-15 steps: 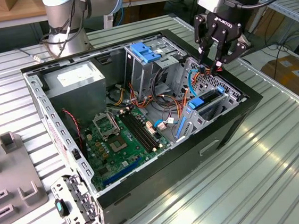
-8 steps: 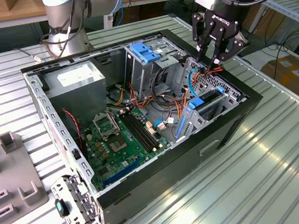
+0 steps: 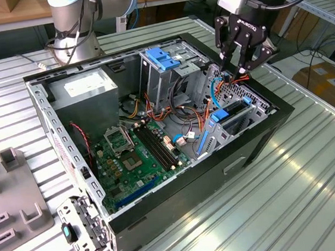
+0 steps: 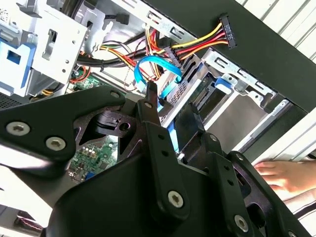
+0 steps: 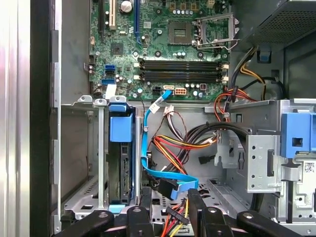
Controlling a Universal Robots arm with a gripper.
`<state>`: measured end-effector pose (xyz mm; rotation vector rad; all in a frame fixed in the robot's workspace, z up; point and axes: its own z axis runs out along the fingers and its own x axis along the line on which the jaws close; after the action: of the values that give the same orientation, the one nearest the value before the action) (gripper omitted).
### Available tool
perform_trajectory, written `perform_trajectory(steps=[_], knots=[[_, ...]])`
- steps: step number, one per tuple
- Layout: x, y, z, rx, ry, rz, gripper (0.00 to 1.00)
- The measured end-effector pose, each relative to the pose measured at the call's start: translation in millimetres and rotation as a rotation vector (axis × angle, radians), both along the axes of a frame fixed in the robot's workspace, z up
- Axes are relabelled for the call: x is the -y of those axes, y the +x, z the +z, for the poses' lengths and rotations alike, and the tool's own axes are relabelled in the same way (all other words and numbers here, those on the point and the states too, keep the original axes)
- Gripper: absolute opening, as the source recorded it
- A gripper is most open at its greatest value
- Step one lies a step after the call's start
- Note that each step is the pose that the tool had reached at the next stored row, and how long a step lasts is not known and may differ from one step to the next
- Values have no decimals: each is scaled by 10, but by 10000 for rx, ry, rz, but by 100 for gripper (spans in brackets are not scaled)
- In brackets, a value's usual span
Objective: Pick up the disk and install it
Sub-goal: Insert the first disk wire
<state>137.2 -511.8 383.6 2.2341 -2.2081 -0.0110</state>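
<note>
**Fig. 1.** The gripper (image 3: 237,67) hangs fingers-down over the open computer case (image 3: 259,147), at about 2 o'clock in the exterior view. Its jaws stand apart. In the first wrist view the gripper (image 5: 169,192) brackets the black plug (image 5: 165,187) of a blue data cable (image 5: 145,128); whether the fingertips touch the plug cannot be told. In the second wrist view the same cable (image 4: 153,64) loops just beyond the gripper (image 4: 170,101).

The disk (image 3: 233,114) is already in the case, seated on edge in the metal drive bay at 6 o'clock from the gripper and just beneath it. Its blue carrier tab (image 5: 121,131) shows at the bay's mouth in the first wrist view. A bundle of red, yellow and black wires (image 5: 173,145) runs beside the bay.

Farther out in the exterior view, the motherboard (image 3: 132,159) lies on the case floor at 8 o'clock from the gripper. A metal cage with blue clips (image 3: 163,57) stands at 9 o'clock, and the grey box with a white label (image 3: 86,92) lies beyond it in the same direction. The case rests on a ribbed metal table (image 3: 296,208). A person's hand (image 4: 279,175) rests outside the case wall in the second wrist view.
</note>
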Motion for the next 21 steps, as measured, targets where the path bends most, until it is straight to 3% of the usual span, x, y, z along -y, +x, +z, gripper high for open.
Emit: perform_trajectory(steps=[6, 9, 11, 14, 21], knots=[[7, 0, -24, 0, -2, 0, 43], [54, -5, -24, 0, -6, 0, 43], [60, -29, -32, 0, -44, 0, 43], [59, -33, -58, 0, -89, 0, 43], [60, -33, -73, 0, -91, 0, 43]])
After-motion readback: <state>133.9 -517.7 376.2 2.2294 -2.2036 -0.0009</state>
